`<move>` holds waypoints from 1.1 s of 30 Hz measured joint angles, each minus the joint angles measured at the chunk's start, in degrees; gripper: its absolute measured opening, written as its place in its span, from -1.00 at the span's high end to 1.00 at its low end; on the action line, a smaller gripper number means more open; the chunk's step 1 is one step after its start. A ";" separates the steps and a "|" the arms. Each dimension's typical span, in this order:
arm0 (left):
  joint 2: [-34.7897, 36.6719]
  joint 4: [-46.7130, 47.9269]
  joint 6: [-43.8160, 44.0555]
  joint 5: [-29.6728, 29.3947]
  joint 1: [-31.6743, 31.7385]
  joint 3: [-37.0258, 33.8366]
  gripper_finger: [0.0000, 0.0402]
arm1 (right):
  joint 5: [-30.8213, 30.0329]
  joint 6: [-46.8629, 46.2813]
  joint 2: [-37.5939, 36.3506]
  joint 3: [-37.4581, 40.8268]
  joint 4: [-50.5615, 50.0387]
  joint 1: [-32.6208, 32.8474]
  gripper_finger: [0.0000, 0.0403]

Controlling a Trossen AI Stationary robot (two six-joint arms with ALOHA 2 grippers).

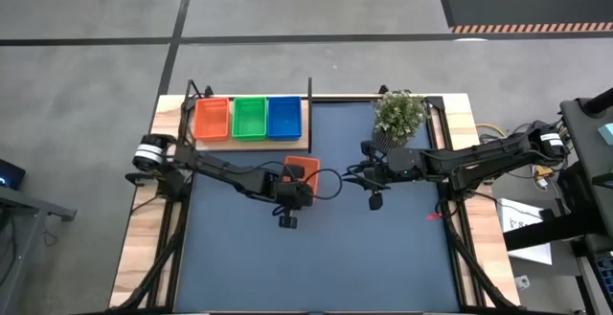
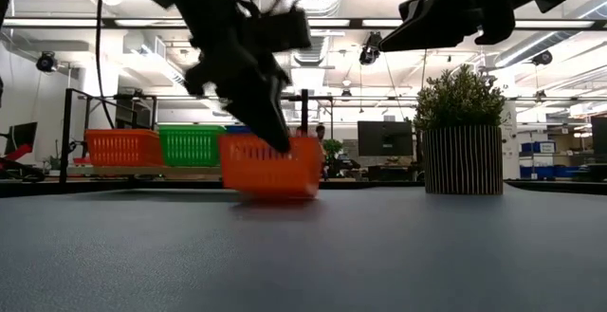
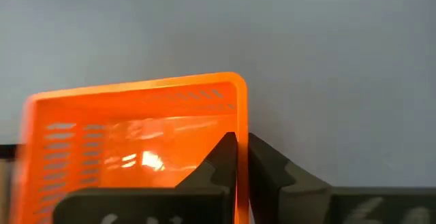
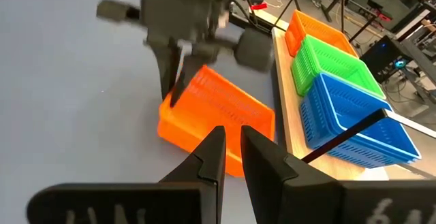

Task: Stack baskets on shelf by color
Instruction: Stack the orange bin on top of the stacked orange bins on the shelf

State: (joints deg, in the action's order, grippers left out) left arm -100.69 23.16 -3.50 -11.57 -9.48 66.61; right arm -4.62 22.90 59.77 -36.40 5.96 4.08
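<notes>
Orange mesh sits pinched in your left gripper (image 1: 290,189): from above, the loose orange basket (image 1: 304,168) lies on the dark mat (image 1: 316,258) just at six o'clock of the wooden shelf (image 1: 251,143), below its blue end. On the shelf, three stacks run left to right: an orange basket stack (image 1: 211,119), a green one (image 1: 249,118), a blue one (image 1: 283,117), with the black post (image 1: 309,100) at the three o'clock end. The target orange stack lies toward ten o'clock from your claw, so the left arm is the nearer one. The right gripper (image 1: 373,183) waits toward three o'clock, beside the potted plant (image 1: 398,114).

At table height, the held basket (image 2: 271,165) tilts, one end lifted off the mat, the left fingers (image 2: 270,122) reaching down onto its rim. The shelf stacks (image 2: 156,147) stand behind it toward nine o'clock.

Your left wrist camera shows the claw closed narrow on one short wall of the basket (image 3: 136,135), one finger inside and one finger (image 3: 276,166) outside; the long axis runs crosswise to the fingers.

From the right wrist, its own gripper (image 4: 231,149) is nearly closed and holds nothing. Beyond it, the tilted basket (image 4: 214,112) lies beside the shelf edge (image 4: 285,125), the blue stack (image 4: 347,118) nearest.
</notes>
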 joint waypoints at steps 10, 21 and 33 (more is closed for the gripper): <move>14.83 13.79 -8.47 -0.93 -4.02 -0.13 1.00 | 0.00 -0.37 0.02 0.09 -0.47 0.00 0.81; 32.83 36.54 -12.43 -13.99 -3.52 -0.32 1.00 | 0.02 -0.33 0.02 0.11 -0.81 -0.11 0.81; 44.75 47.36 -16.10 -17.12 8.33 -0.70 1.00 | 0.06 0.09 0.02 0.11 -0.75 -0.11 0.81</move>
State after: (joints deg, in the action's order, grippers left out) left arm -55.94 70.52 -19.60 -28.69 -1.15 65.91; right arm -4.57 22.98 59.79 -36.29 5.21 3.97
